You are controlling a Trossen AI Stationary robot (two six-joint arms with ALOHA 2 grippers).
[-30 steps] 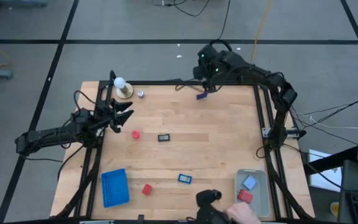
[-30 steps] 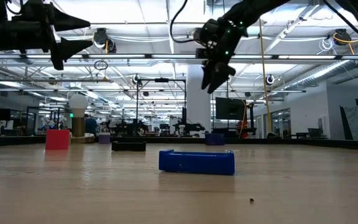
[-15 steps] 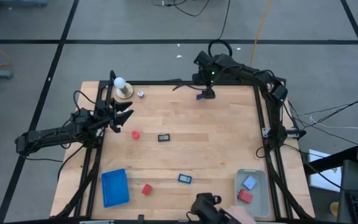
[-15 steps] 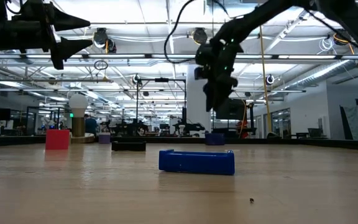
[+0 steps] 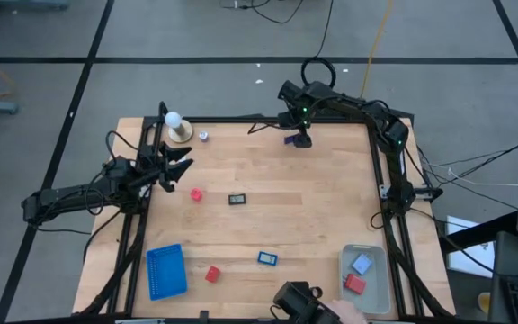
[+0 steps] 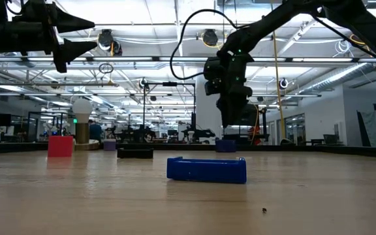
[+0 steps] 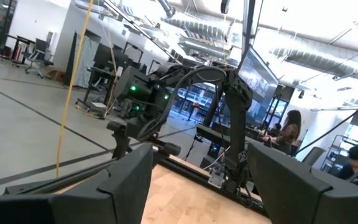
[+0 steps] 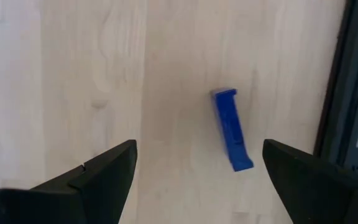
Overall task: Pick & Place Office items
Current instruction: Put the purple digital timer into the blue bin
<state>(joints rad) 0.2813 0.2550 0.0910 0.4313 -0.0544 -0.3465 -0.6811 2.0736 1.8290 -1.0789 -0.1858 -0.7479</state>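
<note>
While right gripper (image 8: 194, 180) hovers, blue piece (image 8: 232, 137) below open jaws.

No text, label, brand, number or sign can be read in any view. The small black piece (image 5: 237, 199) on the tabletop (image 5: 322, 207) shows a pale patch, but it is too small to make out.

Right gripper (image 5: 300, 141) and left gripper (image 5: 187, 158): jaws apart.
</note>
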